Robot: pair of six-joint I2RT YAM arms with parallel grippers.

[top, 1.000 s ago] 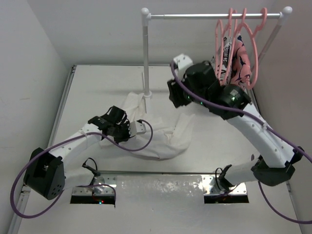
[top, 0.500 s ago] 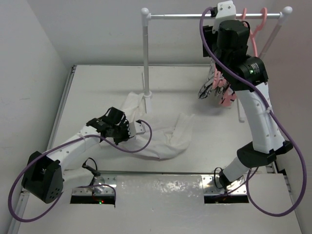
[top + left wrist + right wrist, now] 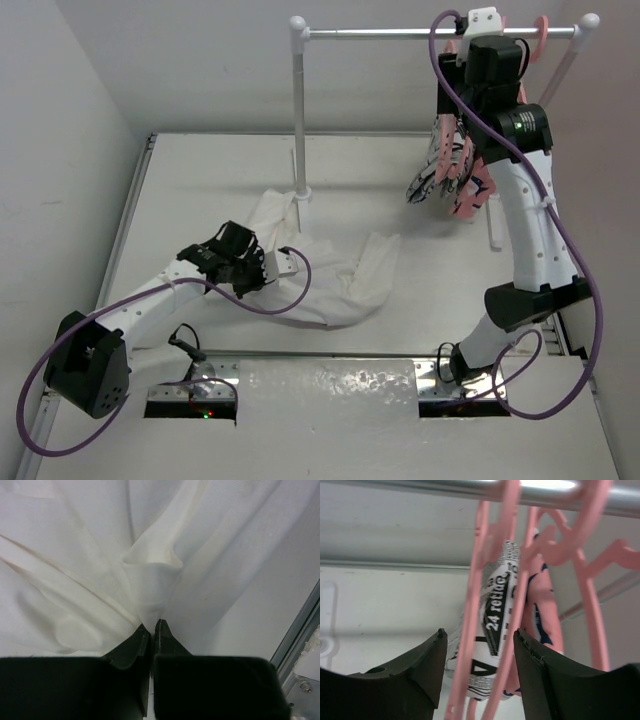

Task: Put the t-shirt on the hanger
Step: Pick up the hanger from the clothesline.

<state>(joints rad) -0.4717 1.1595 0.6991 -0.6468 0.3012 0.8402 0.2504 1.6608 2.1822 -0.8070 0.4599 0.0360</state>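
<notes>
T-shirt (image 3: pixel 345 285) lay crumpled on the table (image 3: pixel 200 180) at the foot of the rack's (image 3: pixel 298 120) left post, off the hanger (image 3: pixel 471 605); left gripper (image 3: pixel 151 627) was pressed together on a fold of it. Hanger hung from the rack's rail near its right end, beside patterned garments (image 3: pixel 497 615). It passed between the spread fingers of the right gripper (image 3: pixel 478 632), not clamped as far as could be seen.

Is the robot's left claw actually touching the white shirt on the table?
Touching. The left wrist view shows the left gripper with its jaws shut on a fold of the white t-shirt, cloth bunching at their tips.
</notes>
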